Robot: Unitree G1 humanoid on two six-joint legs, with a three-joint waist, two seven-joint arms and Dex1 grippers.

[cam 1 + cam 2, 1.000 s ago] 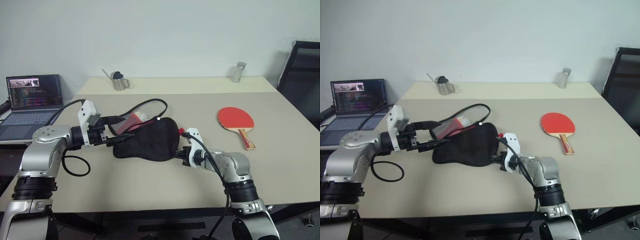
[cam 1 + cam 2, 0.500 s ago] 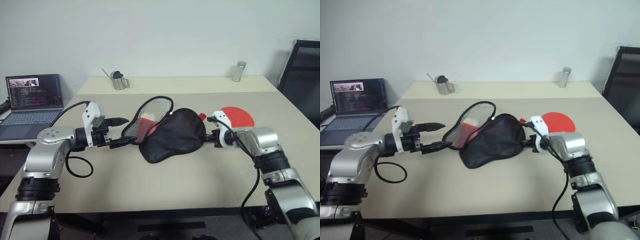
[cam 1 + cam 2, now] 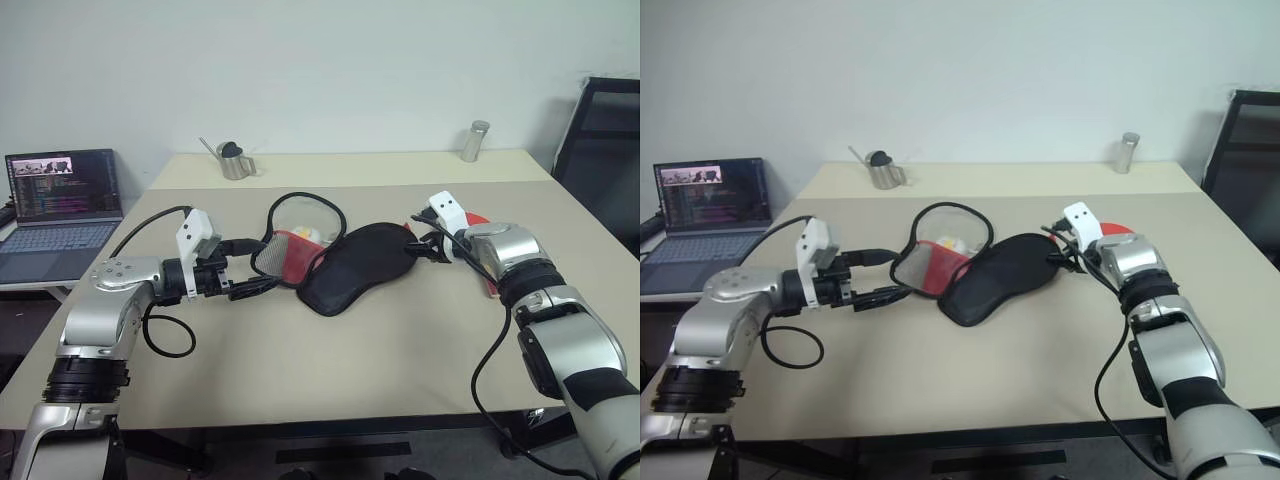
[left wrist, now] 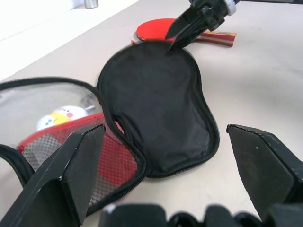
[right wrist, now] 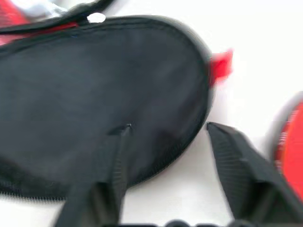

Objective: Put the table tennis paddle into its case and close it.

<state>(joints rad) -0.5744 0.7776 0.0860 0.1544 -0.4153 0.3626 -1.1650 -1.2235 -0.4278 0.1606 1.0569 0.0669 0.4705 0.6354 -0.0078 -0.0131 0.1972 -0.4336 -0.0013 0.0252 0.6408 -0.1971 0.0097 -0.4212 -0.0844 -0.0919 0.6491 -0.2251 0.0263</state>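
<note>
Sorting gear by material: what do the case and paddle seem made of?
The case looks like soft matte black fabric with a zipper rim, its inner flap red mesh. The table tennis paddle appears to have a smooth red rubber face and a light wooden handle.

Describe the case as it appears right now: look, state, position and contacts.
The case is soft fabric, unzipped and spread open on the table. Its black half lies flat with the zip rim showing. The red mesh half stands propped up toward the left claw, white balls with printed faces visible inside. The open right claw sits at its far edge. No paddle inside.
</note>
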